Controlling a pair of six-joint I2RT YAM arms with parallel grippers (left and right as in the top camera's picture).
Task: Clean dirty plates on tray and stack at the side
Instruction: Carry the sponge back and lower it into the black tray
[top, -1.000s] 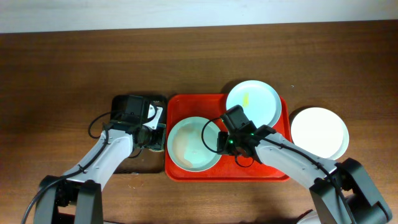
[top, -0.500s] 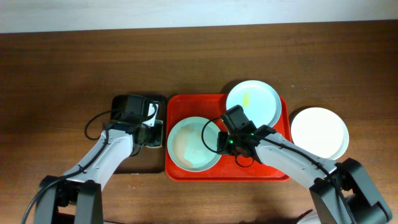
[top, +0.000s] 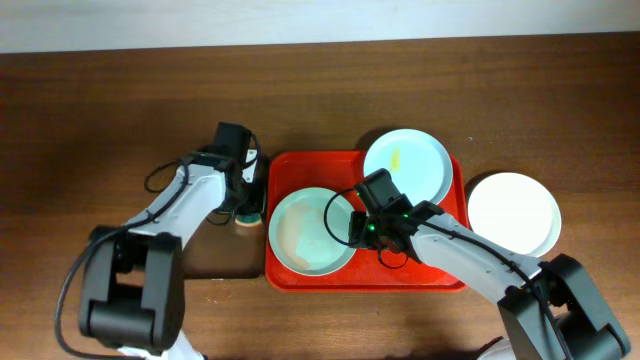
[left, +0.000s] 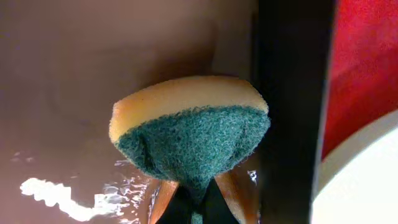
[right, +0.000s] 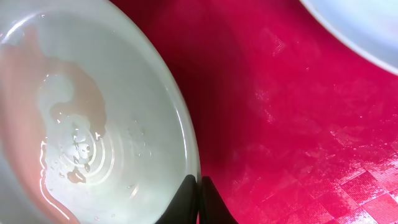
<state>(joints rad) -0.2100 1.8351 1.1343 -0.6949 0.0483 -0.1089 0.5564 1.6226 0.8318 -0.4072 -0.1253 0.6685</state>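
The red tray (top: 440, 262) lies at mid table. A pale wet plate (top: 312, 232) with a brownish film sits in its left half. My right gripper (top: 356, 228) is shut on that plate's right rim; the right wrist view shows the black fingertips (right: 199, 190) pinching the rim of the plate (right: 81, 118) over the tray (right: 298, 124). A second plate (top: 407, 165) with a yellow smear rests at the tray's far right corner. A third, clean plate (top: 514, 212) sits on the table to the right. My left gripper (top: 248, 203) is shut on a yellow-and-green sponge (left: 189, 134) beside the tray's left edge.
A black tray (top: 215, 255) lies left of the red tray, under the left gripper; its dark rim (left: 292, 93) shows in the left wrist view, with wet patches on its floor. Brown table surrounds both trays.
My left arm has shifted slightly toward the far side beside the red tray's left edge, without lifting the sponge. The right arm and the plates have not moved.
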